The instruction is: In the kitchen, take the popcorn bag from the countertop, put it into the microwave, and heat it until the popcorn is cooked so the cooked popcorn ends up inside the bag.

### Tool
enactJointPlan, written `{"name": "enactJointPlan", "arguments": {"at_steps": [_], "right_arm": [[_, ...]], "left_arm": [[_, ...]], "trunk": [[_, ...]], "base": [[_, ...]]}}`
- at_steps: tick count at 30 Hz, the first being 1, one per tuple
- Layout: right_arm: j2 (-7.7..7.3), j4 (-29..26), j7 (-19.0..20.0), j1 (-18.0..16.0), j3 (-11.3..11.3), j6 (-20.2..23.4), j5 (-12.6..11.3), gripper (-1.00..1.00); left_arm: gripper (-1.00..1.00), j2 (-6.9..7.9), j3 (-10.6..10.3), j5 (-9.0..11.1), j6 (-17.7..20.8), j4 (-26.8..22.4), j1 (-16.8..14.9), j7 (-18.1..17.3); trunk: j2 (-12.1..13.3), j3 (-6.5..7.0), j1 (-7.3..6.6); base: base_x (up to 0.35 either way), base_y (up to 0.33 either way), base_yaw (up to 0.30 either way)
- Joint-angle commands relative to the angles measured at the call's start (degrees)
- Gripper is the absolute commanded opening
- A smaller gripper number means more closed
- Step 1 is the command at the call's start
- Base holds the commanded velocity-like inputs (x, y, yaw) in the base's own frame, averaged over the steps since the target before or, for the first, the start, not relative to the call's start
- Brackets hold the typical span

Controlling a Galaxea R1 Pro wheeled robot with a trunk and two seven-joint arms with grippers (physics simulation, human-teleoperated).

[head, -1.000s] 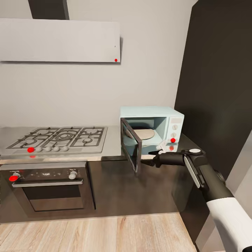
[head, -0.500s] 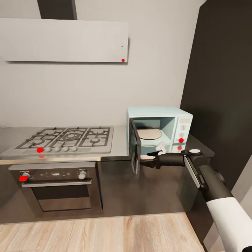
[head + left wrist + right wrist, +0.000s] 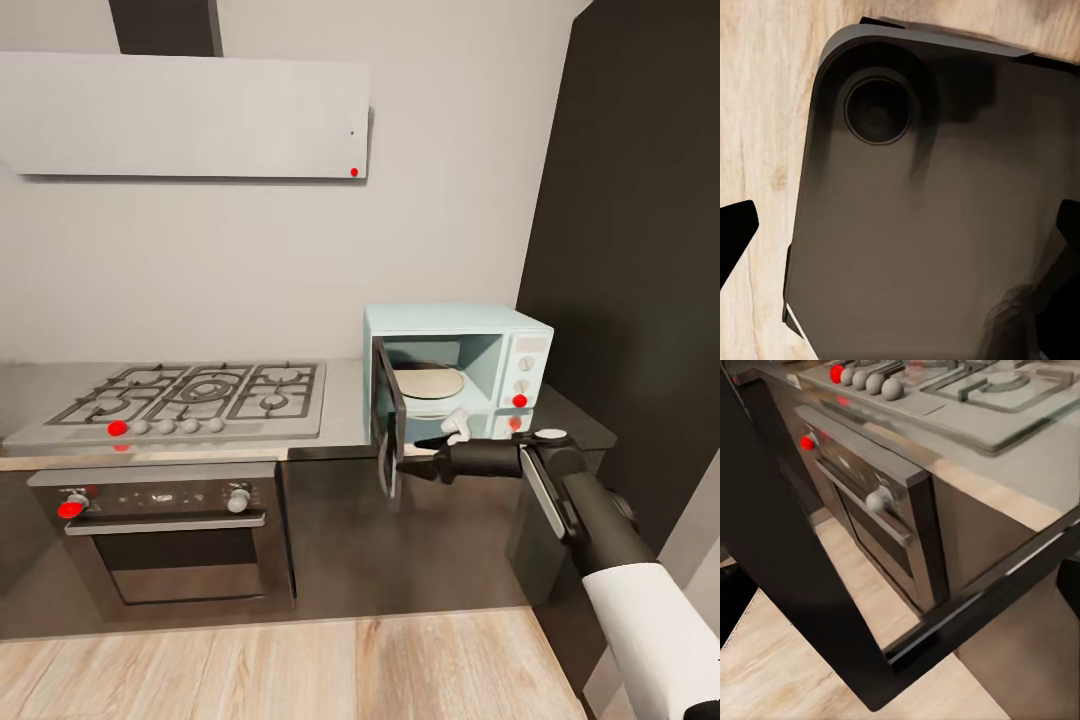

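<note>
- Closest to you, the left pincer (image 3: pixel 900 232) hangs low over the robot's own dark base (image 3: pixel 930 225) and the wood floor (image 3: pixel 765 112). Its fingers are spread apart, with nothing between them.
- Your right arm (image 3: pixel 600 530) reaches forward, and the right pincer (image 3: pixel 410 465) is at the free edge of the microwave's door (image 3: pixel 387 420). In the right wrist view its fingers stand apart with the dark door frame crossing between them. I can't tell whether either finger touches it.
- The door stands swung out over the front of the tabletop (image 3: pixel 340 400). Judge it stiff and light on its hinge: a gentle push should move it, and a hard one may shove the whole small microwave (image 3: pixel 460 345).
- Just behind the pincer, a small pale thing (image 3: pixel 456 424) shows in front of the open cavity. It is part of your own right wrist, not the popcorn bag.
- Expect the popcorn bag to be soft, light and floppy, with loose kernels inside. Pinch the cloth wall just below the rolled rim and keep the mouth upward; a squeeze low on the body would likely collapse it or tip kernels out.
- Farther in, the round turntable (image 3: pixel 428 382) in the cavity looks bare, so the bag isn't loaded yet.
- Off to the side along the wall are the gas hob (image 3: pixel 190 395) and built-in oven (image 3: pixel 170 530), well apart from your work.
</note>
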Motion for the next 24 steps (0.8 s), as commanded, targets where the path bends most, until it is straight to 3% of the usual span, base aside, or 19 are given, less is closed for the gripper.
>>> {"name": "enactJointPlan", "arguments": {"at_steps": [1, 14, 15, 17, 18, 24], "right_arm": [[0.05, 0.29, 0.12, -0.04, -0.05, 0.38, -0.06, 1.00], [-0.94, 1.47, 0.57, -0.04, -1.35, 2.76, -2.05, 1.00], [-1.29, 1.47, 0.59, -0.04, -2.25, 0.21, 0.00, 1.00], [-2.14, 1.47, 0.88, -0.04, -6.81, 0.24, -0.06, 1.00], [-2.30, 1.47, 0.94, -0.04, -7.84, 0.24, -0.06, 1.00], [-2.45, 1.47, 0.93, -0.04, -8.97, 0.18, 0.32, 1.00]], "left_arm": [[1.00, -0.01, 0.21, 0.30, -0.10, -0.05, 0.02, -0.08], [1.00, -0.01, 0.21, 0.30, -0.08, -0.05, 0.01, -0.08], [1.00, -0.01, 0.21, 0.30, -0.10, -0.05, 0.04, -0.08], [1.00, -0.01, 0.21, 0.30, -0.09, -0.05, 0.03, -0.08], [1.00, -0.01, 0.21, 0.30, -0.09, -0.05, 0.03, -0.08], [1.00, -0.01, 0.21, 0.30, -0.09, -0.06, 0.01, -0.08]], "trunk": [[-0.03, -0.05, 0.00], [-0.03, -0.05, 0.00], [-0.03, -0.05, 0.00], [-0.03, -0.05, 0.00], [-0.03, -0.05, 0.00], [-0.03, -0.05, 0.00]], "base": [[0.000, 0.000, 0.000], [0.000, 0.000, 0.000], [0.000, 0.000, 0.000], [0.000, 0.000, 0.000], [0.000, 0.000, 0.000], [0.000, 0.000, 0.000]]}}
